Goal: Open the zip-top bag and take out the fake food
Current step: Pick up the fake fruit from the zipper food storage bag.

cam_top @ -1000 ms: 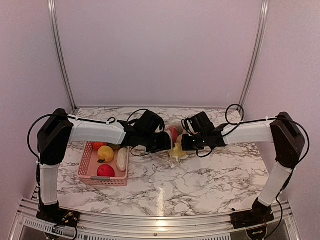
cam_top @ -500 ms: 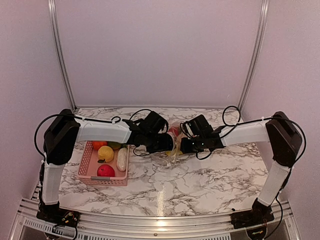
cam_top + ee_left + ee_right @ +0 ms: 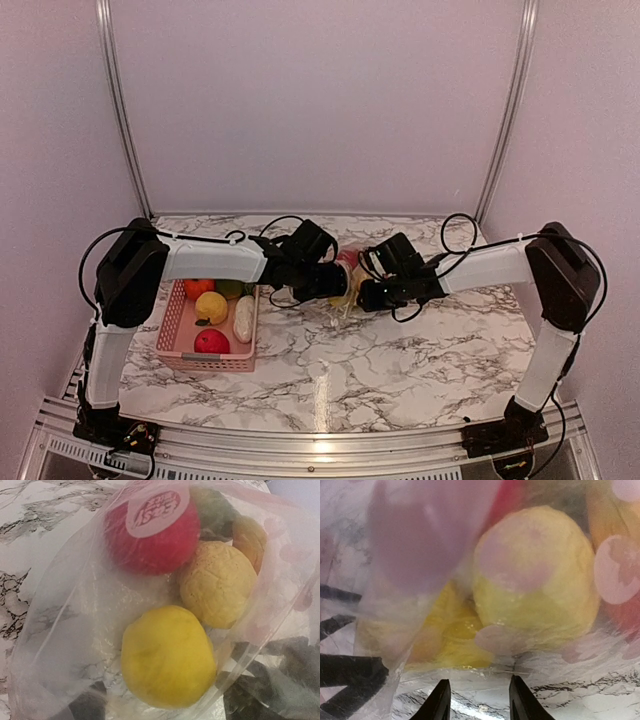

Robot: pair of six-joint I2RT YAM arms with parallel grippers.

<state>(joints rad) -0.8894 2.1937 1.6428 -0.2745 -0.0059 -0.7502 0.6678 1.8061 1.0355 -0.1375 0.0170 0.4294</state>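
Both arms have drawn inward since a second ago, so the left gripper (image 3: 335,283) and the right gripper (image 3: 362,294) now nearly meet over the middle of the white, grey-veined marble table (image 3: 420,350). The clear, crinkled zip-top plastic bag (image 3: 345,303) is bunched between them, lying on the marble just right of the pink perforated plastic basket (image 3: 170,325). From overhead the bag is little more than a glint with a spot of red at its far end. The left wrist camera looks straight through the film (image 3: 60,630) and shows the glossy plastic fake food (image 3: 167,655) packed together inside: a smooth bright yellow piece nearest, a pale yellow ball with a cracked texture touching it, a red ball under a round pink-and-white sticker (image 3: 157,504), and orange and dark green pieces behind. No fingers of the left gripper show clearly there, so I cannot tell how its jaws stand. The right wrist camera sees the bag (image 3: 415,550) pressed close and blurred, and the right gripper's two black fingertips (image 3: 440,700) stand apart below it, gripping nothing.
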